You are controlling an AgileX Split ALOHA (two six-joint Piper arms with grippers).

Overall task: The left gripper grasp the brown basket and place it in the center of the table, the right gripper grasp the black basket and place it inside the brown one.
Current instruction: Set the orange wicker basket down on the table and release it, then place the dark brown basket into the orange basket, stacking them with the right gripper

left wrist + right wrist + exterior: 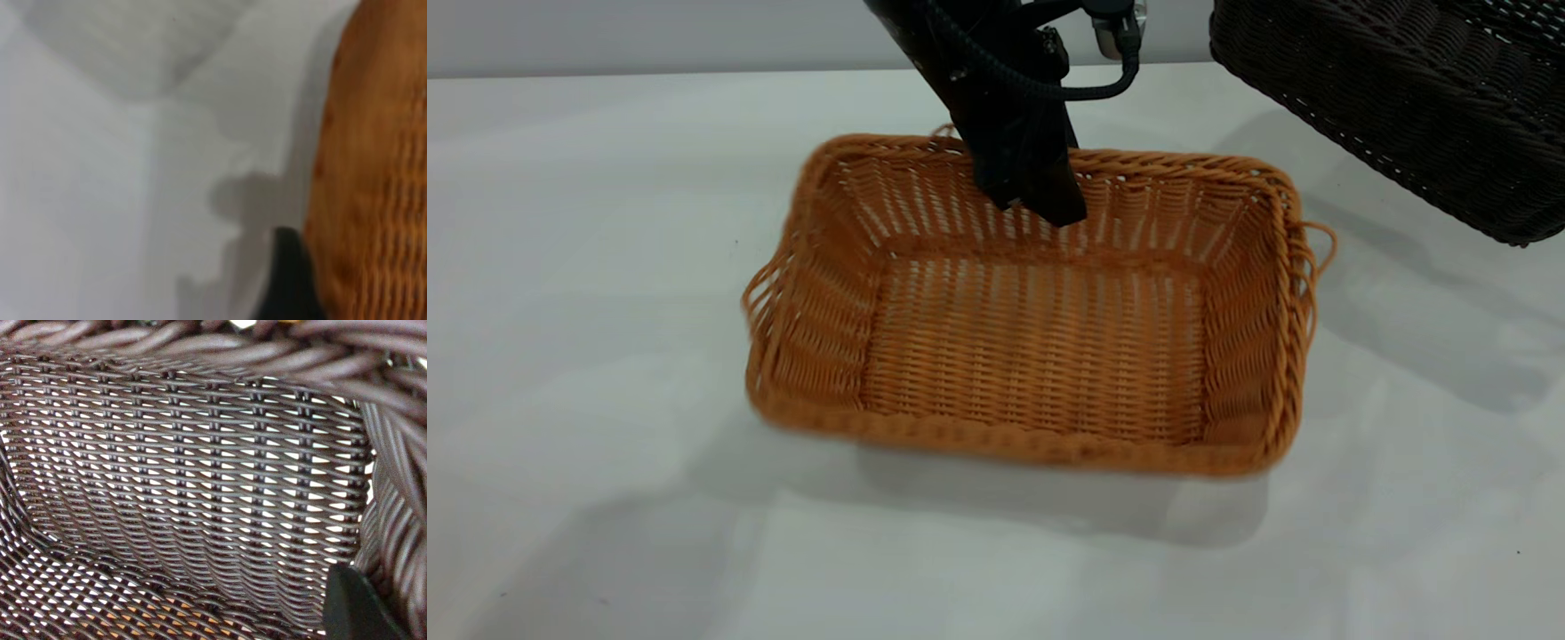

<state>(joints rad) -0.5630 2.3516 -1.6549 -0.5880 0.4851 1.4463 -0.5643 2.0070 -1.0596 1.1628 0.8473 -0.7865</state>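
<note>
The brown basket is in the middle of the table, open side up, with a shadow under its near edge. My left gripper comes down from above and is opening at the basket's far rim, one finger inside the wall. In the left wrist view one black finger lies against the orange wall; the other is hidden. The black basket hangs tilted in the air at the far right. In the right wrist view one finger is inside that basket, pressed to its side wall; the gripper itself is outside the exterior view.
The pale tabletop stretches bare to the left of and in front of the brown basket. A ribbed black cable and a silver connector hang by the left arm. The black basket's shadow falls on the table to the right.
</note>
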